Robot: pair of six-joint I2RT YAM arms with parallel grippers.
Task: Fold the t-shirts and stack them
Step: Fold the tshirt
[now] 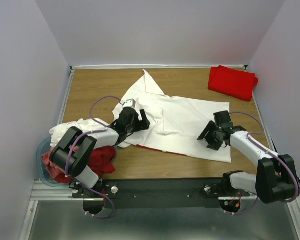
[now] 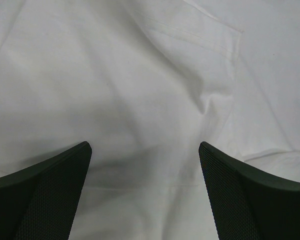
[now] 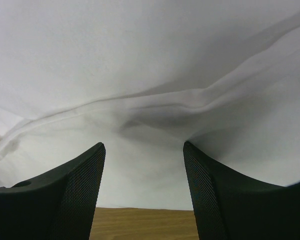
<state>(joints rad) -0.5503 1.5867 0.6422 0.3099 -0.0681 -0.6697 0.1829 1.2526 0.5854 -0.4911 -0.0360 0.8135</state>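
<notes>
Found white shirt (image 1: 185, 125) spread across middle of surface (image 1: 90, 90), one sleeve peaked at its far side, long creases across the body. Spotted red strip (image 1: 160, 148) along its near hem; couldn't tell print from another layer underneath.

Caught left fingers (image 2: 50, 190) released, wide apart, hovering over white shirt's left part by a boxy seam (image 2: 190, 37), nothing between them. Caught right fingers (image 3: 65, 195) released too, gap narrower, sitting at white shirt's near-right hem: cloth just ahead of the tips, bare wood below, nothing pinched.

Judged step: setting up first fold, none made yet. Needed, for a clean one:
- flattened creases before any grab
- pinched the edges themselves, not mid-body, taking all layers at the hem
- matched both grabs on one side of white shirt, lifted low, carried over level
- kept clear of the peaked sleeve, or tucked it first

Flagged risk: mid-cloth grab near the seam likely to bunch instead of fold.

Noted red shirt (image 1: 232, 81) folded, far-right of white shirt, well apart; probably the stack spot. Noted tub (image 1: 42, 165) near-left of white shirt, heaped with loose shirts (image 1: 102, 160), red and white, partly under the left arm.

Logged wood-grain top, metal rail (image 1: 165, 190) along the near edge, plain pale walls (image 1: 165, 30) on three sides.
</notes>
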